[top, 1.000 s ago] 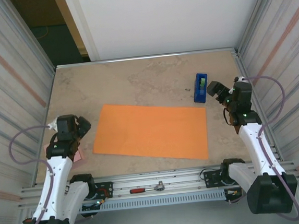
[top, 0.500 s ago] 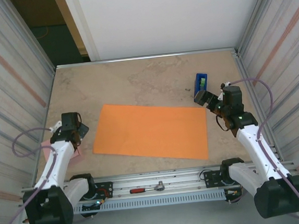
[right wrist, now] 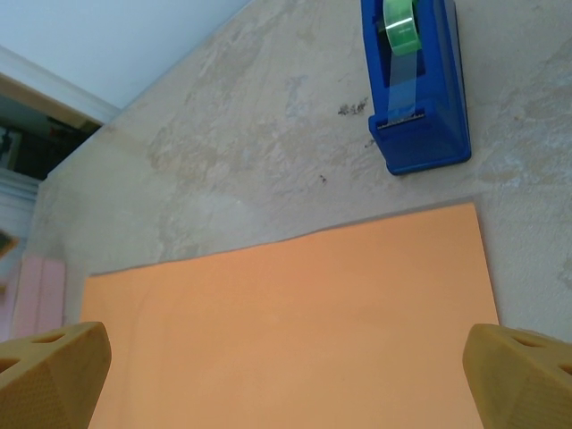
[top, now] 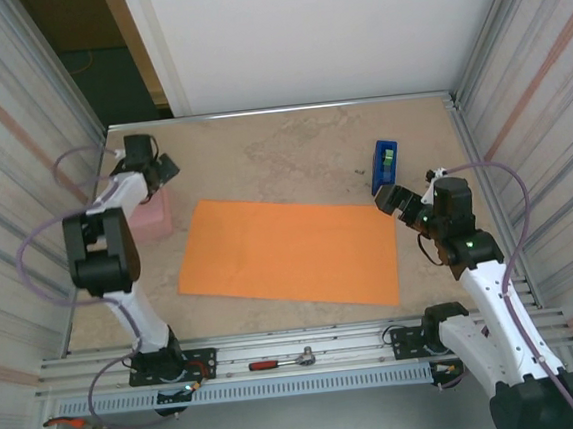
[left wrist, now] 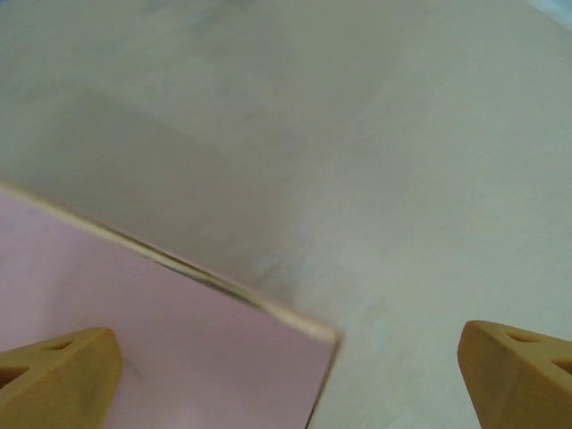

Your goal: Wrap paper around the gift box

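The pale pink gift box point(top: 152, 216) lies flat on the table just left of the orange paper point(top: 290, 250), apart from it. My left gripper point(top: 154, 166) hovers over the box's far end, open and holding nothing. In the left wrist view the box's corner point(left wrist: 179, 349) sits between the yellow fingertips point(left wrist: 54, 375) of the left gripper point(left wrist: 286, 366). My right gripper point(top: 396, 201) is open above the paper's far right corner. The right wrist view has the paper point(right wrist: 286, 331) under the right gripper point(right wrist: 286, 362) and the box point(right wrist: 40, 286) at the far left.
A blue tape dispenser point(top: 385, 166) with green tape point(right wrist: 399, 20) stands just beyond the paper's right corner. A red-handled ratchet point(top: 279, 362) lies on the front rail, and orange-handled pliers point(top: 69, 426) at the front left. Ribbed metal walls point(top: 21, 167) close both sides.
My left arm has swung from the near left out to the far left, and the pink box now shows farther back. My right gripper has moved left and down from beside the dispenser.
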{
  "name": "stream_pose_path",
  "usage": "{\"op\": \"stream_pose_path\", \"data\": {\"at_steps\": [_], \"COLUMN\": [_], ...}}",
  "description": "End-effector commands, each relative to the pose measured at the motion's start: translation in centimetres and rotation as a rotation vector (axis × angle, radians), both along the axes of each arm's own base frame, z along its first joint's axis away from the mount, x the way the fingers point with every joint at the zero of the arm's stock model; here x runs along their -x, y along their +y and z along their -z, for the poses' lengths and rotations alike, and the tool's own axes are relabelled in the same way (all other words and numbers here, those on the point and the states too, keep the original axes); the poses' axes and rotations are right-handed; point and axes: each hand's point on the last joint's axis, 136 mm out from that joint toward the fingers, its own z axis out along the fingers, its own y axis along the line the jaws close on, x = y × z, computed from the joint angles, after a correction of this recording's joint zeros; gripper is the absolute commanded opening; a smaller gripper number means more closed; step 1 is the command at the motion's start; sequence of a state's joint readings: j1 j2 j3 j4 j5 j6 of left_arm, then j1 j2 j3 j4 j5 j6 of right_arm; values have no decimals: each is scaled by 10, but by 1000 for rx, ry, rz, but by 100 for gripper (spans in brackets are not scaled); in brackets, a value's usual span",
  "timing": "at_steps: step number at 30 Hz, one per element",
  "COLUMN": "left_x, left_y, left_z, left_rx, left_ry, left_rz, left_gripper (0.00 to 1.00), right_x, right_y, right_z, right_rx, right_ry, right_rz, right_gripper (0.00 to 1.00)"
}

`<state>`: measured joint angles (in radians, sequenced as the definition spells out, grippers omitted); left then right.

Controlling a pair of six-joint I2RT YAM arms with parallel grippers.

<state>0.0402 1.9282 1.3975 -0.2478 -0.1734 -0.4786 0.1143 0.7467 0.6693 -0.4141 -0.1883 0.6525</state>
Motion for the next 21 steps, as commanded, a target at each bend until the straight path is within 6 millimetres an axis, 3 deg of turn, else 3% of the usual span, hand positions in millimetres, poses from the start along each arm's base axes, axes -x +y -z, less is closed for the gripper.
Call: {"op": "stream_pose_path", "data": {"at_steps": [1, 3, 6, 10, 13, 18, 21], "left_x": [-46, -73, -98, -106, -94, -52, -26], "left_y": [-64, -93, -142, -210, -257, -321, -353], "left_z": [23, 24, 24, 24, 26, 24, 7], "left_rx": [32, 22, 9, 17, 40, 113, 172], "left_ry": [29, 34, 28, 3, -4, -15, -36], "left_rz": [261, 337, 441, 554, 621, 695, 748], "left_gripper": [97, 97, 98, 98, 98, 98, 98], "right_x": [9, 11, 12, 13, 13, 10, 7], "right_y": [6, 5, 4, 3, 2, 3, 5], "right_z": [5, 8, 13, 17, 18, 20, 23], "right_rx": [-25, -17, -10, -10, -11, -26, -31], "right_ry": [36, 53, 69, 81, 85, 96, 108], "right_rz": [-19, -21, -17, -7, 4, 4, 1], "right_gripper": [99, 99, 99, 99, 99, 99, 99]}}
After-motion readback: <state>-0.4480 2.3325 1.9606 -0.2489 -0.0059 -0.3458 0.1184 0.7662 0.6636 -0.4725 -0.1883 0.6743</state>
